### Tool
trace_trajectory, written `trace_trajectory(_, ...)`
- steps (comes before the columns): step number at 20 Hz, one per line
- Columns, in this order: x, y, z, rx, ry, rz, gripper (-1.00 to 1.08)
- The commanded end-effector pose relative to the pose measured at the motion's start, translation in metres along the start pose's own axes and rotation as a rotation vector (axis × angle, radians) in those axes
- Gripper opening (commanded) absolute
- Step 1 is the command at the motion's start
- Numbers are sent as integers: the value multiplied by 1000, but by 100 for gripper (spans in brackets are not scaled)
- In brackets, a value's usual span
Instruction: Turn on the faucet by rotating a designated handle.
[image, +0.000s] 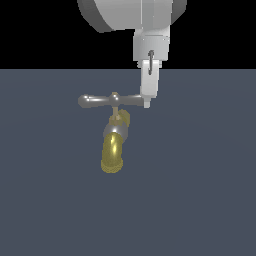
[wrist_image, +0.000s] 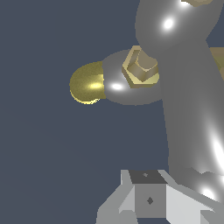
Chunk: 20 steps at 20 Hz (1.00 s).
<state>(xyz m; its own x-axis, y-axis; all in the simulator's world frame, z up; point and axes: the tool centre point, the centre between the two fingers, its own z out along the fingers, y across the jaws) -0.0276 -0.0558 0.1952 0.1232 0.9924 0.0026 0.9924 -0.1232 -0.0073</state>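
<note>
Evidently rigid: the handle (image: 111, 100), a glossy grey metal crossbar with bulbous ends, sits on a brass stem atop the faucet (image: 114, 145), its near end touching the jaws (image: 146, 102), its far end well apart from them. Jaw state: cannot tell, since only one white finger shows in the exterior view and the wrist view shows only part of the gripper at its bottom edge. Judged stiff, slick and pivot-bound, not liftable; best pushed at the rounded end, farthest from the stem, where slipping off is the risk.

Golden-brass faucet (image: 113, 150) — glossy grey handle (image: 107, 100) — white gripper (image: 148, 103)
</note>
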Motion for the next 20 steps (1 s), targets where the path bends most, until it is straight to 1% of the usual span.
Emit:
trace_trajectory(1,-2,11,0,-7,-3,2,-100)
trace_trajectory(11,-6,40,0,-7,-3,2,-100)
trace_trajectory(12,-6,40,0,-7,-3,2,-100)
trace_trajectory(13,-7,34,1,0,-2,3,-100)
trace_trajectory(20,8,55,1,-2,-2,3,-100)
